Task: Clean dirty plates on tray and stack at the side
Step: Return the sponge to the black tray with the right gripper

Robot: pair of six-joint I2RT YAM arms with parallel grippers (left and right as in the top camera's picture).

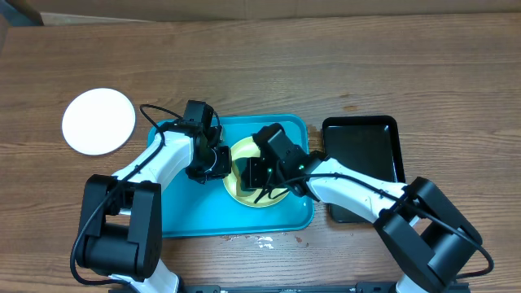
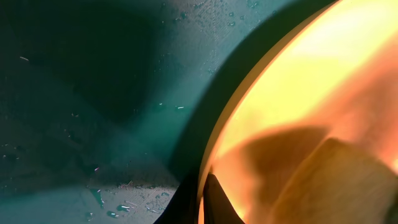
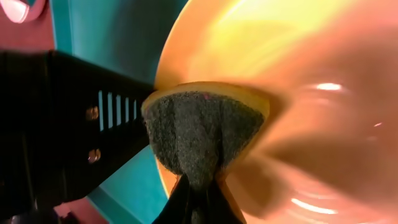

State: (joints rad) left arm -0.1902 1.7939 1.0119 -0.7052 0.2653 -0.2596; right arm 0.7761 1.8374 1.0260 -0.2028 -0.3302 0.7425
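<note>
Scrubbing the yellow-green plate (image 1: pixel 244 149) is the step in hand, as I judge it. The plate lies on the turquoise tray (image 1: pixel 187 207), in its right half. Your left tool (image 2: pixel 200 202) is closed on the plate's left rim, one finger on each side. Your right tool (image 3: pixel 199 198) is pinched shut on a sponge (image 3: pixel 202 134) with a dark rough face, which rests against the plate near that same rim. Move the sponge in small circles toward the middle with light pressure, so the plate does not slip out of the left grip. Take care that the two tools do not collide; they are near each other. One white plate (image 1: pixel 98 121) lies on the tabletop (image 1: pixel 326 65), close beside the tray; the stack probably belongs there.
</note>
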